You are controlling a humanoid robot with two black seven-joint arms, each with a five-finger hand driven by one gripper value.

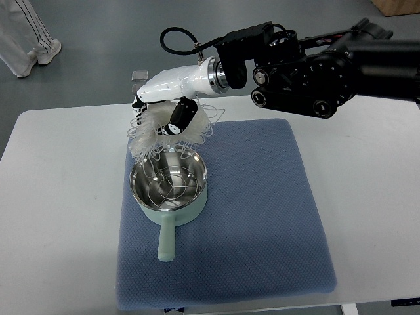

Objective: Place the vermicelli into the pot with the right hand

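- I take the pot (pixel 169 189) as my landmark: pale green outside, steel inside, its handle pointing toward my side of the blue mat (pixel 262 216) it sits on.
- My right hand (pixel 167 111) reaches in from the right and hangs just above the pot's far rim, a little toward its left.
- Its fingers (pixel 182 117) are curled around the vermicelli (pixel 147 134), gripping the white bundle from above; I see no gap between them and the noodles.
- Most of the bundle is a fluffy mass above and just beyond the far-left rim, still outside the pot.
- Thin looping strands hang down from it, and some appear to lie over the steel bottom already, though I can't tell reflection from noodle for every line there.
- My judgement: the pick-up is done, the carry is still under way, and the drop has not begun.
- What's left, as I read it: bring the bundle more squarely over the pot's middle, lower it, open the fingers, then pull the hand clear.
- The risk I'd watch is the mass spilling over the far-left rim onto the mat or the white table (pixel 59 197).
- My left hand does not show.
- A person's legs (pixel 26 33) stand well beyond the pot, at the far-left corner.
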